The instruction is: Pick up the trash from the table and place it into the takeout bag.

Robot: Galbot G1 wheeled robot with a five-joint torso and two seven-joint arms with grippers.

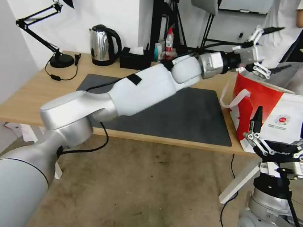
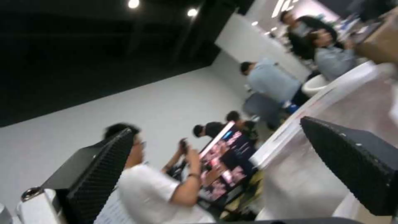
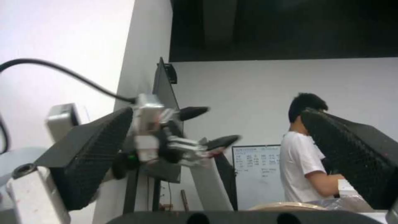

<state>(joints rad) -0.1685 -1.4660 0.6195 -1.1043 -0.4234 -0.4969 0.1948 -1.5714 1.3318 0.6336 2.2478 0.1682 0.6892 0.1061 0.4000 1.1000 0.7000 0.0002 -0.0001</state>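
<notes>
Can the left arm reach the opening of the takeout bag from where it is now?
Probably yes. The left gripper hangs open and empty just above the near rim of the takeout bag, with nothing between them. The right gripper is lower, in front of the bag, outside that path.

The head camera is looking forward and down from above onto the long light-wood table (image 1: 33, 92) and the boxy red-and-white takeout bag (image 1: 269, 101). Both wrist cameras are tilting upward between their own black ribbed fingers — the right one is catching the left gripper (image 3: 207, 140) close by, shared with the head view.
</notes>
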